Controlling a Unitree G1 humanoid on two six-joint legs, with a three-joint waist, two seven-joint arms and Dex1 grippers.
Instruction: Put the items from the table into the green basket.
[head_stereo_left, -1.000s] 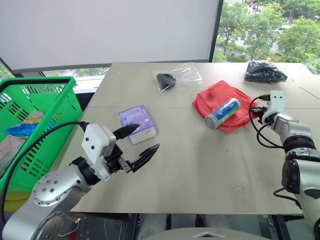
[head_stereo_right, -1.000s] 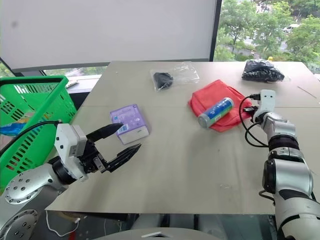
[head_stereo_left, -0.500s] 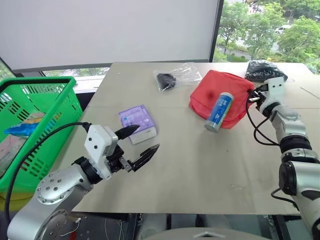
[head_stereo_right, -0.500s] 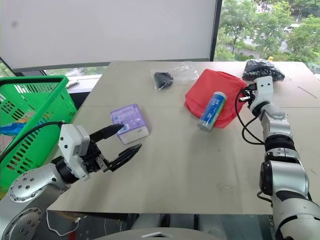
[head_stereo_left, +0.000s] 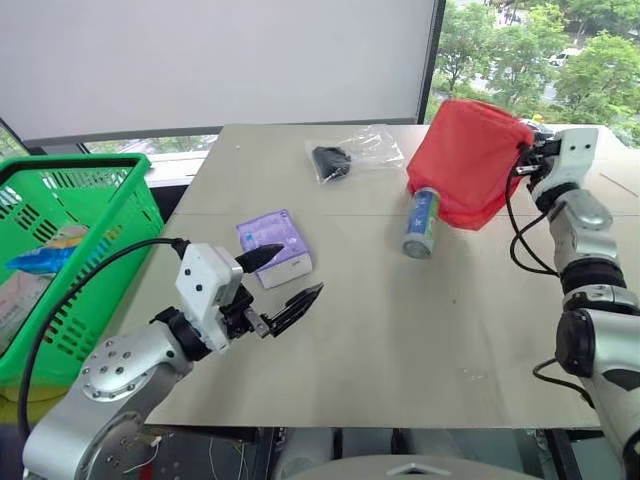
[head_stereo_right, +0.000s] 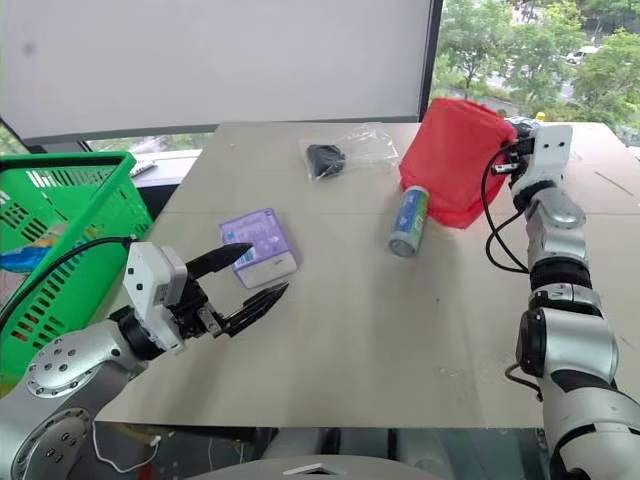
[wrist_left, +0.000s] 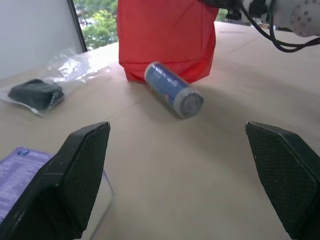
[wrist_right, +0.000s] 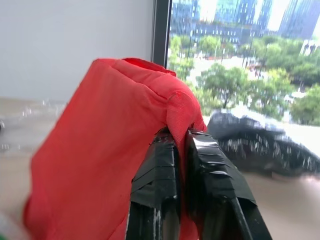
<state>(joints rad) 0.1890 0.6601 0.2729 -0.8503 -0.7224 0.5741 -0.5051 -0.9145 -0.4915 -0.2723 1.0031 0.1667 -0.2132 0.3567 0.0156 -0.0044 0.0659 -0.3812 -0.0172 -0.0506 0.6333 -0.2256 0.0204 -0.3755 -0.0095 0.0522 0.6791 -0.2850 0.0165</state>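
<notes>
My right gripper (wrist_right: 177, 136) is shut on a fold of the red fabric pouch (head_stereo_left: 465, 160), which hangs lifted above the far right of the table (head_stereo_left: 400, 340). The silver can (head_stereo_left: 420, 222) lies on its side on the table just under the pouch's lower edge. The purple box (head_stereo_left: 274, 247) lies near my left gripper (head_stereo_left: 299, 270), which hovers open just in front of it, holding nothing. A clear bag with a black object (head_stereo_left: 350, 155) lies at the back. The black crinkly bag (wrist_right: 260, 137) sits behind the pouch. The green basket (head_stereo_left: 80, 168) stands off the table's left side.
The basket holds a blue packet (head_stereo_left: 45, 258) and other goods. A window with trees outside runs behind the table's far right corner. A black cable loops along my right forearm (head_stereo_left: 515, 255).
My right gripper has risen with the red pouch, lifting it off the table. The can slid off the pouch and now lies on the tabletop. My left gripper stayed put.
</notes>
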